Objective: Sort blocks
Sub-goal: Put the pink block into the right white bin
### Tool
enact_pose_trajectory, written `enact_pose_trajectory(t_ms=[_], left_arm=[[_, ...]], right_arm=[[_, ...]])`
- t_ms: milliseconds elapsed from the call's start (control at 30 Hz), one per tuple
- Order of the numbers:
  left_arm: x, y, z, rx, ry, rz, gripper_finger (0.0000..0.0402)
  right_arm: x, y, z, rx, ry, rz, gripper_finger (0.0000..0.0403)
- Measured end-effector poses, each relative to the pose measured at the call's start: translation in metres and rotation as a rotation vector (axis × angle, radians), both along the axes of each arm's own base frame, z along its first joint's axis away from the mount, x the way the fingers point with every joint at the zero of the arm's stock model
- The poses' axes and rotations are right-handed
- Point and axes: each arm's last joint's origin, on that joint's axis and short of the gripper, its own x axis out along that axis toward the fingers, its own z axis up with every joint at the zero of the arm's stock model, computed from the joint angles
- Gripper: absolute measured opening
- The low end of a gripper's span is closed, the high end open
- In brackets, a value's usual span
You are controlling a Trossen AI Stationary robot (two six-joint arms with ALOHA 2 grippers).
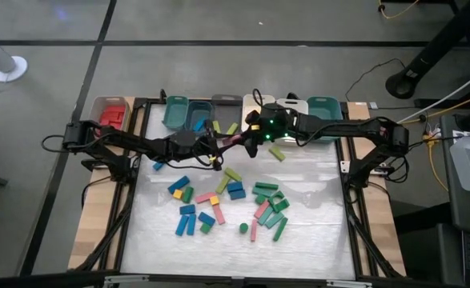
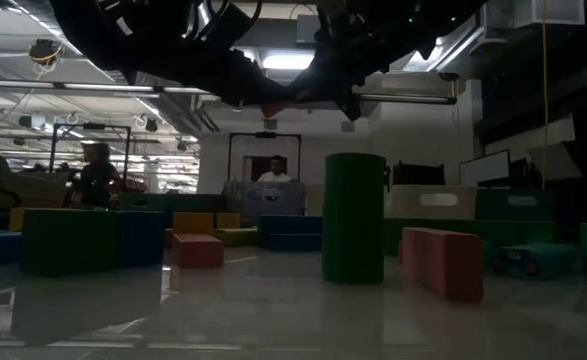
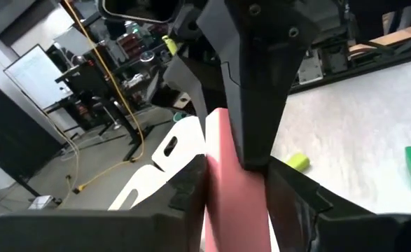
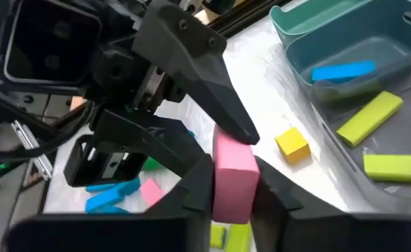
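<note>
A pink block [image 1: 236, 142] hangs in the air between both grippers, above the far part of the table and in front of the bins. My left gripper [image 1: 223, 147] reaches in from the table's left and is shut on one end. My right gripper [image 1: 247, 142] comes from the right and is shut on the other end. Many other blocks [image 1: 233, 190], blue, green, lime, pink and yellow, lie scattered flat on the table's middle. In the low view a dark green cylinder [image 2: 353, 217] stands on its end and a pink bar [image 2: 443, 262] lies beside it. My left gripper pinches the pink block's near end [image 3: 234, 203] between its two fingers, which lie along the bar. The block is lifted clear of the table. My right gripper pinches the block's other end [image 4: 233, 175] between its two fingers, coming level from the table's right. The left gripper's finger [image 4: 205, 77] overlaps the same block from the opposite side.
Along the far edge stands a row of bins: a tan bin [image 1: 98, 106] with red blocks, two teal bins, the second with a blue block, a grey bin [image 1: 226, 102] with lime blocks, a white bin [image 1: 250, 101], a third teal bin [image 1: 323, 102]. A lime block [image 1: 277, 154] lies near the right gripper. People show beyond the table.
</note>
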Motion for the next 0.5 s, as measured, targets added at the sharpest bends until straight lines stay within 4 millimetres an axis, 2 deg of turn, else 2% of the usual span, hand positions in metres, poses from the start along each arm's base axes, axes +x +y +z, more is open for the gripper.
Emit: enact_pose_trajectory(t_ms=[267, 367, 500], left_arm=[[0.0, 0.0, 0.0, 0.002, -0.005, 0.041, 0.0177], [-0.001, 0.001, 0.0, -0.006, 0.001, 0.076, 0.0195], [-0.002, 0.002, -0.007, -0.046, 0.061, 0.09, 0.0204]], right_arm=[[-0.005, -0.01, -0.003, -0.036, 0.036, 0.001, 0.0058], [-0.01, -0.022, -0.007, -0.039, 0.079, -0.04, 0.0069], [-0.021, -0.043, -0.011, -0.055, 0.139, -0.088, 0.0063]])
